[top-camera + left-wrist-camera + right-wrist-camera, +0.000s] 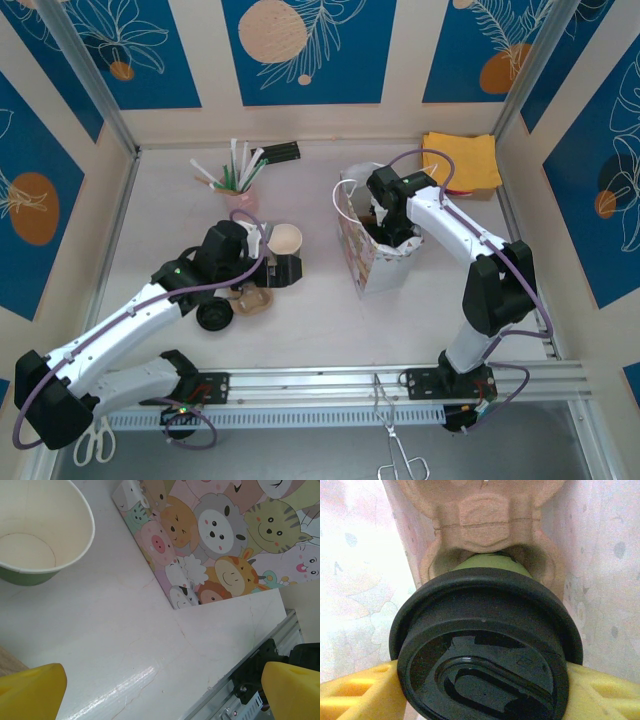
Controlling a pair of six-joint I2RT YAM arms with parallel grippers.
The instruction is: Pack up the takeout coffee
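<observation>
Matt paper and pulp are sitting against glossy plastic and a polished bench.

The black lid [485,660] is gleaming like smooth, glossy plastic, while the cup carrier [480,515] behind it is looking like rough, matt moulded pulp. The bag [225,545] is showing smooth printed paper, and the open cup [40,535] is showing a matt paper inside. The pale bench [125,645] is reflecting light off a smooth, stone-like finish. The left tool [162,690] is wearing fingers [30,692] of matt yellow plastic. The rail [400,380] is showing ribbed bare metal.
</observation>
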